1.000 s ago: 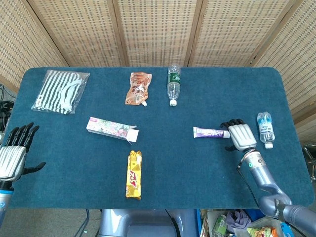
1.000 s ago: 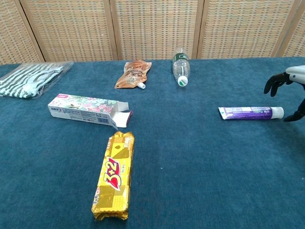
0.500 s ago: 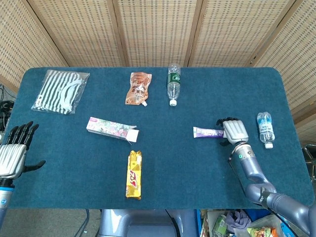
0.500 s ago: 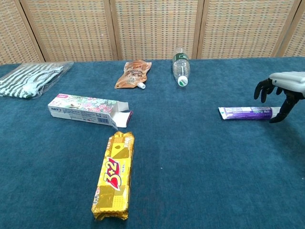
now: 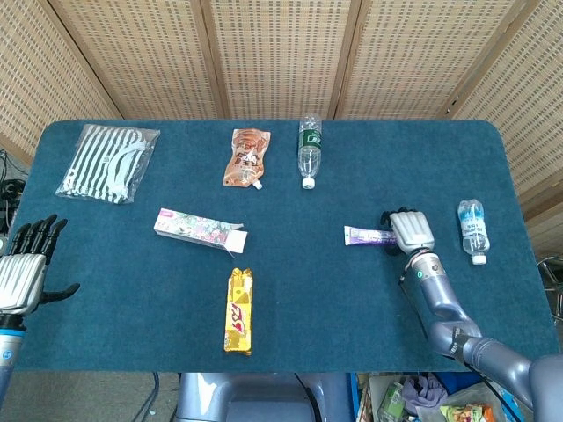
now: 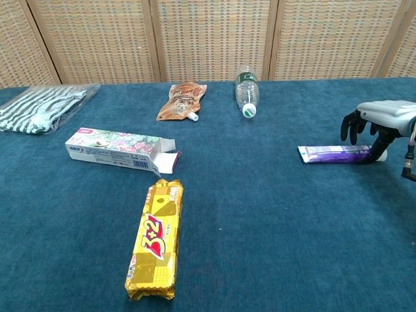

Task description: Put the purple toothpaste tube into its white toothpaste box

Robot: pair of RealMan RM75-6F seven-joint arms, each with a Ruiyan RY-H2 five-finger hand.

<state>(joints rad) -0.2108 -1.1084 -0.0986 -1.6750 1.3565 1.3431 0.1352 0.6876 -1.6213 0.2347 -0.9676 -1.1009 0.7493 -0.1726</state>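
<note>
We see our right hand (image 6: 380, 123) arched over the cap end of the purple toothpaste tube (image 6: 335, 154), fingers curled around but not clearly gripping it, while the gold wrapper (image 6: 155, 238) reads "3+2" and the white toothpaste box (image 6: 120, 150) lies well apart.

The silver-backed right hand (image 5: 410, 232) with black fingers (image 6: 351, 126) is hovering palm down, fingers curling downward. The matching left hand (image 5: 23, 272) is waiting, fingers spread apart.
</note>
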